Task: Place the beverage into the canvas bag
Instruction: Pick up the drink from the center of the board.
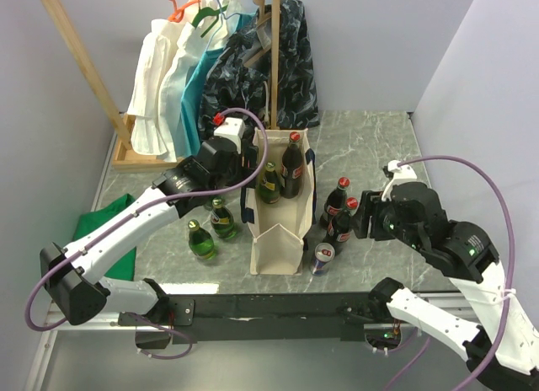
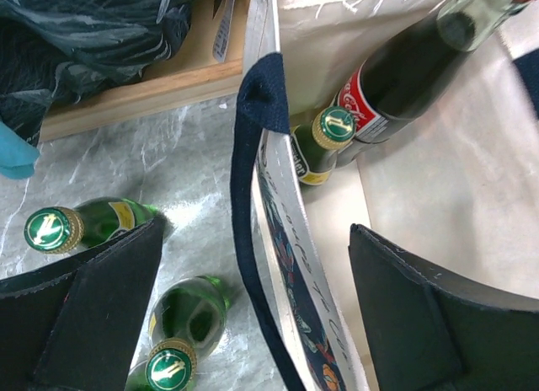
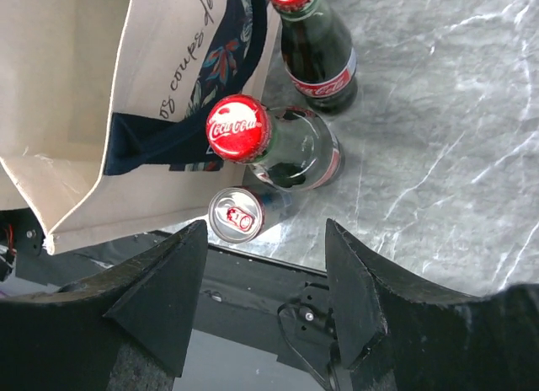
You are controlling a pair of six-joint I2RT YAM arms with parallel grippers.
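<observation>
The cream canvas bag (image 1: 278, 239) with navy handles stands open at mid-table. Inside it are a green bottle (image 1: 269, 182) and a cola bottle (image 1: 292, 163), also seen in the left wrist view (image 2: 324, 147) (image 2: 404, 71). My left gripper (image 1: 249, 158) is open and empty, with its jaws either side of the bag's left wall (image 2: 290, 239). Three green bottles (image 1: 222, 218) (image 1: 200, 239) stand left of the bag. Two cola bottles (image 1: 338, 197) (image 1: 344, 222) and a can (image 1: 322, 258) stand to its right. My right gripper (image 3: 265, 281) is open and empty, to the right of the near cola bottle (image 3: 286, 147).
A wooden clothes rack (image 1: 274, 62) with white, teal and dark garments stands behind the bag. A green cloth (image 1: 99, 221) lies at the table's left edge. The black front rail (image 1: 278, 307) runs just below the can.
</observation>
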